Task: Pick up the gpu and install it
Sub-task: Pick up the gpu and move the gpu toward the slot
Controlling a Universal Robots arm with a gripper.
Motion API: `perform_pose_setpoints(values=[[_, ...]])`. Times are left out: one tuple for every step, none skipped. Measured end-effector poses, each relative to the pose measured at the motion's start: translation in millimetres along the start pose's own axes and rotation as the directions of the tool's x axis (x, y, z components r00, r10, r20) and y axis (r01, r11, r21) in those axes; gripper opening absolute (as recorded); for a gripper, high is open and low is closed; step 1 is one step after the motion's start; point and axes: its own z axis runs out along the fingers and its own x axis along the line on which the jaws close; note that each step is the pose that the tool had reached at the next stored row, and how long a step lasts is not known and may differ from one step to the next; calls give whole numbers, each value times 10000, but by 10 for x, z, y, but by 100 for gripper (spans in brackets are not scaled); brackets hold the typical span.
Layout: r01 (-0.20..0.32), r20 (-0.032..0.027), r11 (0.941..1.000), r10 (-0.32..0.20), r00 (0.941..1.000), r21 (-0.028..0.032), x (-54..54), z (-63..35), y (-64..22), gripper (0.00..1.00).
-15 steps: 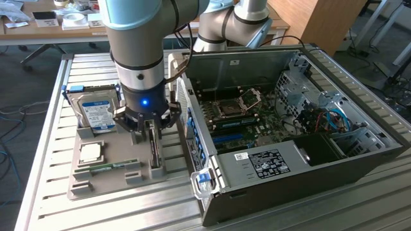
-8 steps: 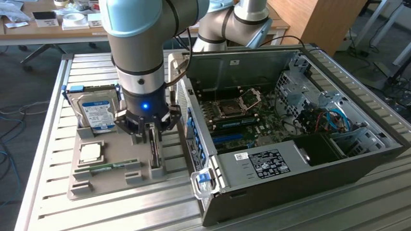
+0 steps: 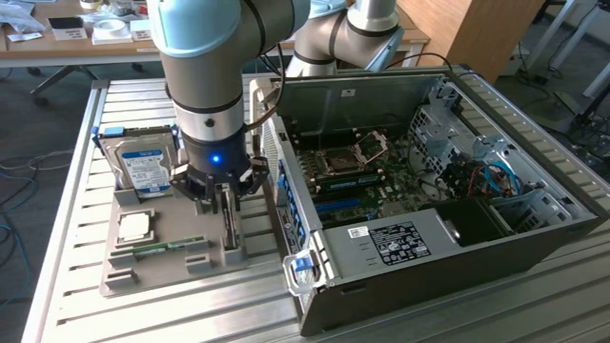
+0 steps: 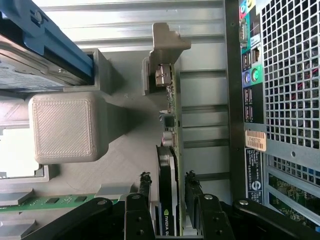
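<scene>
gripper (image 4: 168, 179) open astride gpu (image 4: 167, 157) in parts tray (image 3: 157, 270)

fingers (image 4: 145, 186) stand apart, one on each side of the gpu, clear of both faces; nothing is gripped. the gpu stands on edge in a slot of the parts tray, along the tray side nearest the open computer case (image 3: 458, 236). a hard drive (image 3: 143, 168) stands upright in the tray corner away from the computer case.
</scene>
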Motion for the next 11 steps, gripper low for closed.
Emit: perform_pose_setpoints(values=[[0, 1, 10000, 0, 10000, 0, 0, 2, 0, 42], [0, 6, 10000, 0, 10000, -6, -1, 11, 0, 42], [0, 3, 10000, 0, 10000, -4, 0, 17, 0, 42], [0, 0, 10000, 0, 10000, -1, 0, 23, -1, 42], [0, 0, 10000, 0, 10000, -2, 1, 32, -1, 42], [0, 1, 10000, 0, 10000, -2, 1, 38, -1, 42], [0, -1, 10000, 0, 10000, 0, 1, 41, 1, 42], [-1, 0, 10000, 1, 10000, 0, 2, 42, 5, 42], [-2, -1, 10000, 2, 10000, 0, 3, 43, 12, 42], [0, 0, 10000, 0, 10000, -1, 3, 44, 20, 42], [0, 0, 10000, 0, 10000, 0, 4, 45, 29, 42]])
